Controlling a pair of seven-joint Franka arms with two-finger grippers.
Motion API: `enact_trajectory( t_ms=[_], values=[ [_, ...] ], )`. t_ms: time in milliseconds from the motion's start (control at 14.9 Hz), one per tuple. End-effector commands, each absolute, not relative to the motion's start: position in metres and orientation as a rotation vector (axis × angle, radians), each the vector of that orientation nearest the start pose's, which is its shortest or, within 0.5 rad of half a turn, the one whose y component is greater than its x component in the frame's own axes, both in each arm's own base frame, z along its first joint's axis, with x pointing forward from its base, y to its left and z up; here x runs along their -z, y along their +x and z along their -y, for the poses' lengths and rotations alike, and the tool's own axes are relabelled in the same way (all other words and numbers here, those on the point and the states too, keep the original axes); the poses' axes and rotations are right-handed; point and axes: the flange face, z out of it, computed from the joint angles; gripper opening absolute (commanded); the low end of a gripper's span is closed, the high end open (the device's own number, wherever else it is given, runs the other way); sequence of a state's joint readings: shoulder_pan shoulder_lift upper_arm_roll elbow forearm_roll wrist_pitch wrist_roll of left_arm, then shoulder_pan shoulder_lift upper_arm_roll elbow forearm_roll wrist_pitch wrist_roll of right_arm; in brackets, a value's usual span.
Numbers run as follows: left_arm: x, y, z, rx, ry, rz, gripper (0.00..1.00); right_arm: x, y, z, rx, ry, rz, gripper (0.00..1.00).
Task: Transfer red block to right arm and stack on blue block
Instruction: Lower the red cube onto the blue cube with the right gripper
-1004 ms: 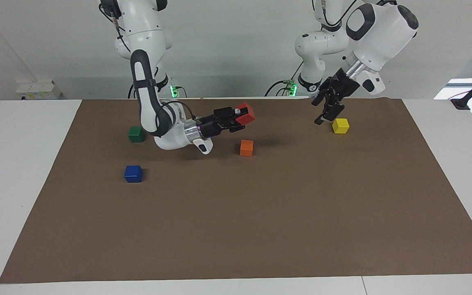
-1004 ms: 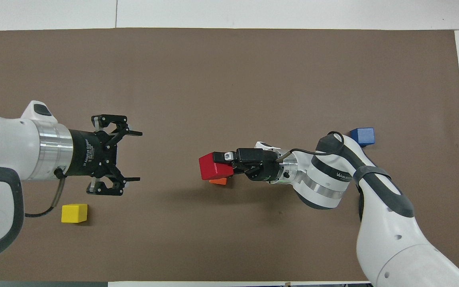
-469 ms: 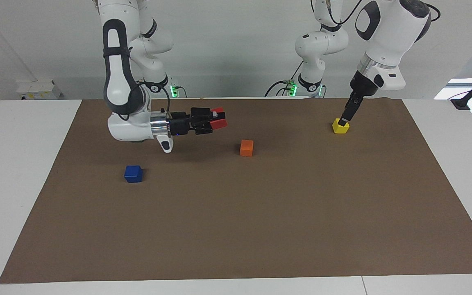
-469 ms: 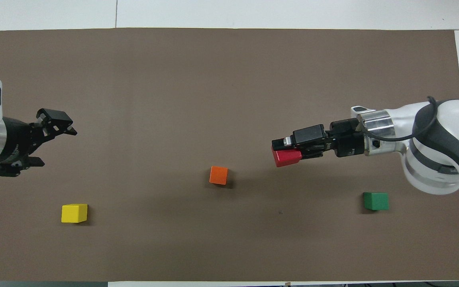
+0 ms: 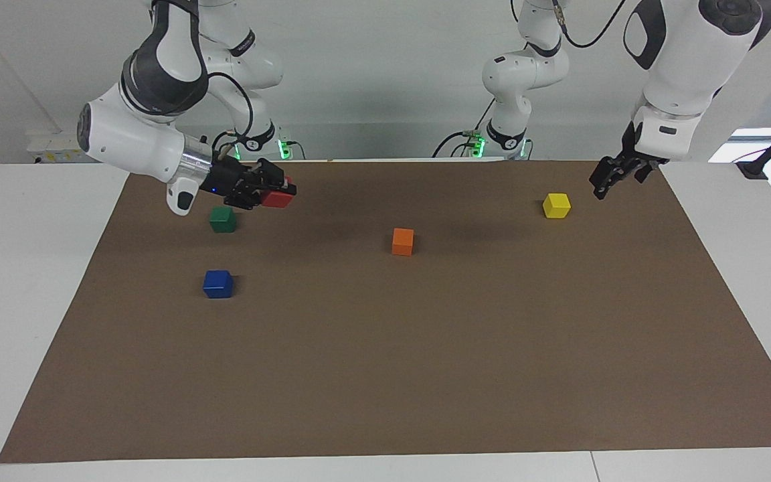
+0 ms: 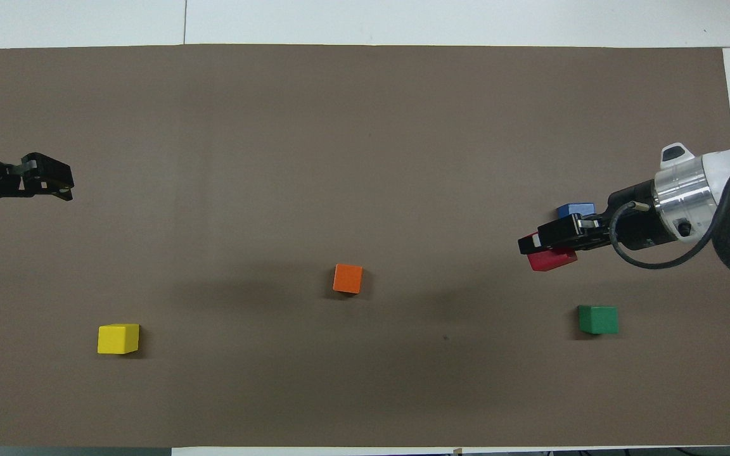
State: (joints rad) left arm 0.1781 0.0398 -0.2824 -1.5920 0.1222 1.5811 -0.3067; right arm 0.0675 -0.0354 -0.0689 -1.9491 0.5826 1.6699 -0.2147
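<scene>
The red block [image 5: 278,199] [image 6: 554,259] hangs in the air, gripped by my right gripper [image 5: 277,195] [image 6: 539,251], which reaches slantwise down over the mat at the right arm's end, close to the green block [image 5: 223,219] [image 6: 597,319]. The blue block [image 5: 217,284] [image 6: 575,209] sits on the mat, farther from the robots than the green one; from overhead the right gripper's body covers its near edge. My left gripper [image 5: 612,177] [image 6: 35,190] hangs open and empty over the mat's edge at the left arm's end, apart from every block.
An orange block [image 5: 403,242] [image 6: 347,278] lies mid-mat. A yellow block [image 5: 557,205] [image 6: 118,338] sits toward the left arm's end, near the robots. The brown mat [image 5: 425,375] covers most of the white table.
The right arm has swung the red block from above the orange block to its own end of the table. The left gripper has drawn back past the yellow block.
</scene>
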Motion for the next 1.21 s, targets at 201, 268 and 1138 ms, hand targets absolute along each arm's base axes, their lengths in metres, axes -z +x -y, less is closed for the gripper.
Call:
enact_trajectory(
  t_ms=[201, 268, 1138],
  values=[
    [-0.584, 0.564, 0.06, -0.033, -3.032, 0.218, 1.0, -0.494, 0.529, -0.021, -0.196, -2.931, 0.204, 0.0],
    [-0.573, 0.562, 0.063, -0.015, -3.033, 0.191, 1.0, -0.491, 0.532, -0.016, -0.167, -2.988, 0.19, 0.0],
    [-0.584, 0.528, 0.085, -0.04, -3.078, 0.113, 1.0, -0.394, 0.566, 0.005, 0.087, -3.264, -0.242, 0.0]
  ],
)
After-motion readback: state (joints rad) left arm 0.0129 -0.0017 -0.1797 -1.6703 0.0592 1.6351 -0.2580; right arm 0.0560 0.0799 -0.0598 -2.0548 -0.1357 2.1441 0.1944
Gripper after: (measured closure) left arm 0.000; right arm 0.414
